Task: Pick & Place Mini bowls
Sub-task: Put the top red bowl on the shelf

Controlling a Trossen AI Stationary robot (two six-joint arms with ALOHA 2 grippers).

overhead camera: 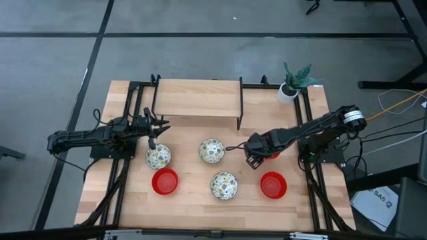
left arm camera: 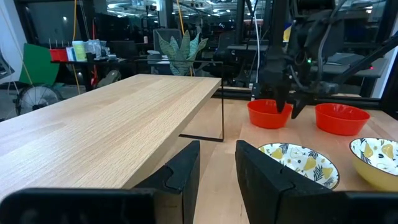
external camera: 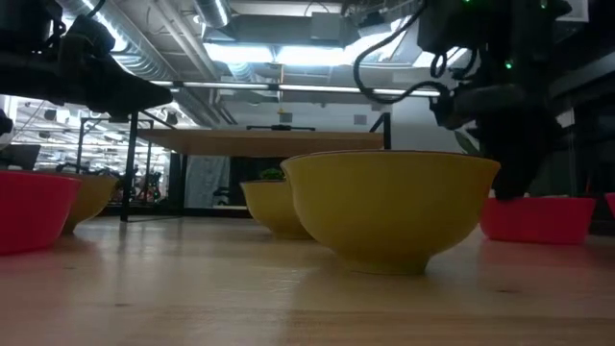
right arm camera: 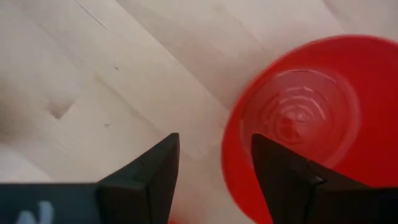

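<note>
Right claw at a red bowl
The right claw (right arm camera: 214,171) is open over the red bowl's (right arm camera: 298,118) rim, holding nothing; the left claw (left arm camera: 217,168), middle left, is open and empty.

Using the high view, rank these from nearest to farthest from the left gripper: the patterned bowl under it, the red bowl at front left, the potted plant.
From the left gripper:
1. Patterned bowl, directly below it on the left side.
2. Red bowl, toward the front left.
3. Potted plant, at the back right corner.
</note>
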